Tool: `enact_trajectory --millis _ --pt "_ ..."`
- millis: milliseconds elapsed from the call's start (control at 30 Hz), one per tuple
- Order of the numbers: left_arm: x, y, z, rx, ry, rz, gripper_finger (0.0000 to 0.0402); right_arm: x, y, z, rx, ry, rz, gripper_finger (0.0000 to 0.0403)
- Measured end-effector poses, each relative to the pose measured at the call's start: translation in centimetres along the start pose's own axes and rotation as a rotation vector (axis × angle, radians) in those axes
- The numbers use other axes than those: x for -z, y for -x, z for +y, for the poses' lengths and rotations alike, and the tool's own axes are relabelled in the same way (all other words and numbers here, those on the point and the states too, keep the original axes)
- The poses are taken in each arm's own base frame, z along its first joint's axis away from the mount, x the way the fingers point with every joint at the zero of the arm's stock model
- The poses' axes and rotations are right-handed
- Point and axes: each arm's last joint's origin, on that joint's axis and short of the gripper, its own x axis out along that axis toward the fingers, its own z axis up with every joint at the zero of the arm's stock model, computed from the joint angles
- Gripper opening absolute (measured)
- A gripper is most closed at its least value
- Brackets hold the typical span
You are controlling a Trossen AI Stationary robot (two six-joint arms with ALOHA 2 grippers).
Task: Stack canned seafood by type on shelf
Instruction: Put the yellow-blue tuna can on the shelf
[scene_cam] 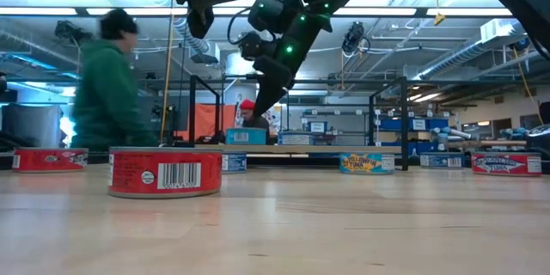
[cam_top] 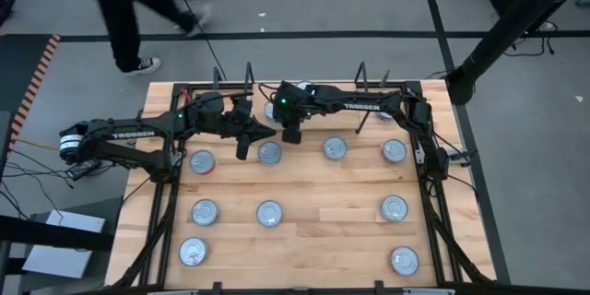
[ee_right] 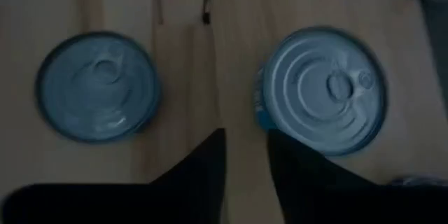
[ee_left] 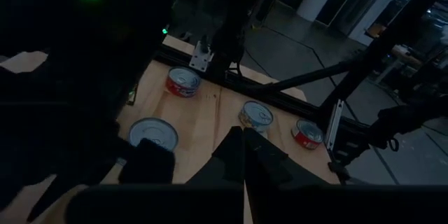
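The desk (cam_top: 304,230) has tins (cam_top: 269,213) spread over it; the shelf (cam_top: 304,92) is at the far edge. The right end effector (ee_right: 245,161) hovers, fingers a little apart and empty, above a shelf tin (ee_right: 325,87). It could bump that tin. The left end effector (cam_top: 241,147), shut, waits beside it.

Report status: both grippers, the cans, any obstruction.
Left gripper shut, empty, mid-table. Right gripper narrow, empty, above teal can on shelf. Other cans scattered. No obstruction.

Access, table (cam_top: 304,230): open lanes between well-spaced tins (cam_top: 269,213) across front and middle; rear shelf (cam_top: 304,92) approach crowded by both arms, black wire uprights (cam_top: 249,78) and a tin beside the right gripper (cam_top: 291,135).
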Motion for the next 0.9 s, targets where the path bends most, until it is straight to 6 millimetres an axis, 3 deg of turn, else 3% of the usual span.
enact_trajectory --millis 200,400,567,700,900 --pt "0.0 0.0 0.0 0.0 0.0 0.001 0.0001 0.2 -0.3 0.0 -0.074 -0.002 -0.03 0.001" --pt "0.0 0.0 0.0 -0.001 0.001 0.004 0.0001 1.1 -1.4 -0.3 -0.065 -0.064 -0.045 0.0021" --pt "0.1 0.0 0.0 -0.002 0.002 0.005 0.0001 1.2 -1.7 -0.9 -0.03 -0.139 -0.066 0.0006" --pt "-0.6 0.1 -0.3 -0.009 -0.004 0.025 0.0001 1.0 0.7 -1.4 -0.029 -0.169 -0.074 0.0006" --pt "-2.4 0.9 -0.5 -0.068 -0.042 0.094 0.0001 0.8 7.4 -1.7 0.013 -0.197 -0.14 0.0003"
